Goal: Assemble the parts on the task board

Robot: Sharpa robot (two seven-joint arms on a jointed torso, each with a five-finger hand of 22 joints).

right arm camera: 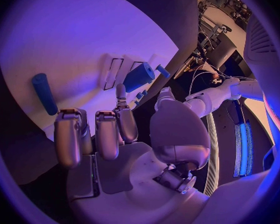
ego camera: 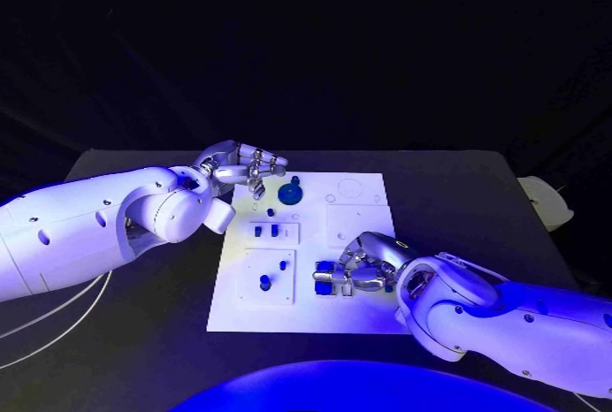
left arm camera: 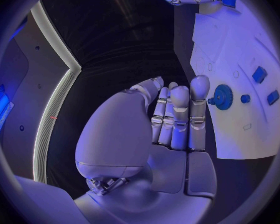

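Looking down from the head camera, you see the white task board (ego camera: 357, 316) in the middle of the black table (ego camera: 472, 200). Your left hand (ego camera: 240, 167) hovers at the board's far left corner, fingers straight and together, holding nothing; the blue gear (ego camera: 291, 194) sits on the board just beside its fingertips. Your right hand (ego camera: 363, 266) hovers over the board's near right part, fingers curled down beside the blue blocks (ego camera: 332, 279); you cannot tell whether it grips one. More small blue parts (ego camera: 265, 282) stand in the left-hand plates. Dark background lies behind the table. No writing can be read.
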